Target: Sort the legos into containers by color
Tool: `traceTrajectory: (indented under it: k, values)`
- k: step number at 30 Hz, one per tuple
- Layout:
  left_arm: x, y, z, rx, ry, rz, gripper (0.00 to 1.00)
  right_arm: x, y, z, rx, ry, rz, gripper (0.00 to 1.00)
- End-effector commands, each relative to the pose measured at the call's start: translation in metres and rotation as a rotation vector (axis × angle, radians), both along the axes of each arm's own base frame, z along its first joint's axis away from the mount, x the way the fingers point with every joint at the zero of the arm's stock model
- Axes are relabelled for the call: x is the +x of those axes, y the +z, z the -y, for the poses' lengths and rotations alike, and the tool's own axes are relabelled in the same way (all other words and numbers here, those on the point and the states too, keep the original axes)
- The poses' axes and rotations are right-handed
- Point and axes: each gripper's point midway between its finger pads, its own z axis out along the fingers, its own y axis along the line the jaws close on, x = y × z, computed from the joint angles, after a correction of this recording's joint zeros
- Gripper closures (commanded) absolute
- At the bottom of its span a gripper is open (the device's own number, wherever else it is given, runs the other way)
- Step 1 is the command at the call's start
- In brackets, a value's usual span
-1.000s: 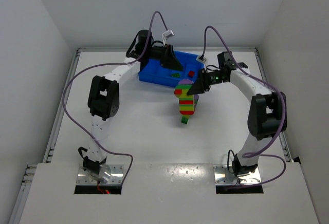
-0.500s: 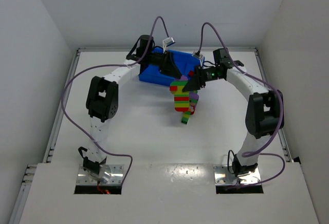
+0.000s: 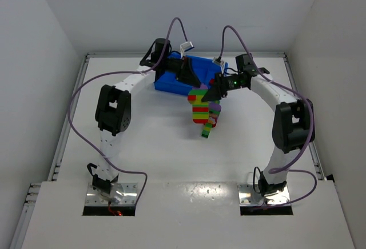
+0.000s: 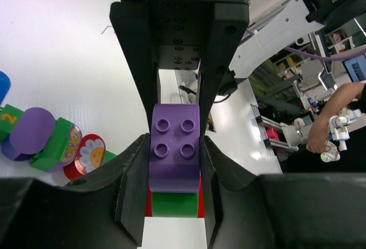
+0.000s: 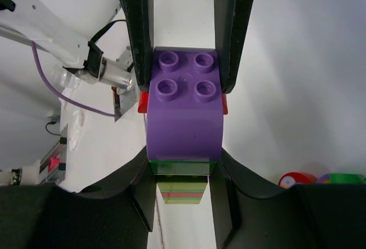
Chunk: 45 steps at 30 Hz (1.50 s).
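The legos in play are a striped stick (image 3: pixel 201 111) of red, green and yellow bricks capped by a purple brick (image 4: pixel 174 146). It hangs off the blue tray (image 3: pixel 166 83) at about the tray's 5 o'clock, not over any compartment. A red and a green piece already lie inside the tray.

The left gripper (image 4: pixel 173 164) reaches in from 10 o'clock and is clenched on the purple brick, its fingers pressed to both flanks. The right gripper (image 5: pixel 182 173) comes from 2 o'clock and is clamped on another purple brick. The two sets of fingers nearly touch.

The likely step is pulling the cap off, and several things could go wrong. With grips this close, the fingers may knock each other as the arms part. The stick may break at a lower seam rather than under the purple. The long free end could swing, snap off and fall to the table outside the tray. A smooth purple flank may also slip from the pads.

As for writing, one loose green brick (image 4: pixel 8 121) at 9 o'clock in the left wrist view bears a yellow "2". A red disc (image 4: pixel 90 153) beside it shows a flower. No brand name is readable.
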Motion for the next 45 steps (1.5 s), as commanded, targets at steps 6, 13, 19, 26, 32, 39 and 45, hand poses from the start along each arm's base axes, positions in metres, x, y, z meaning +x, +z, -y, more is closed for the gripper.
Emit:
traceTrajectory:
  k: [6,13,19,26,32,39,45]
  values:
    - [0.080,0.088,-0.032,-0.108,0.319,0.280,1.00,-0.026,0.010,-0.015,0.047,0.089,0.051,0.98]
    - [0.159,0.049,-0.067,0.116,0.747,0.341,1.00,-0.028,0.004,-0.012,0.014,0.080,0.059,0.98]
    - [0.197,-0.025,-0.101,0.444,1.063,0.365,1.00,-0.022,-0.001,-0.007,-0.015,0.052,0.065,0.98]
    - [0.207,-0.061,-0.107,0.570,1.163,0.339,1.00,-0.008,-0.005,0.002,-0.030,-0.001,0.045,0.98]
    - [0.210,-0.079,-0.099,0.600,1.157,0.329,1.00,0.012,-0.001,0.011,-0.011,-0.068,0.038,0.98]
    - [0.214,-0.101,-0.093,0.608,1.129,0.311,0.96,0.052,0.003,0.039,-0.008,-0.231,0.015,0.98]
    - [0.233,-0.112,-0.085,0.584,1.129,0.325,0.95,0.066,0.010,0.047,0.002,-0.273,0.025,0.98]
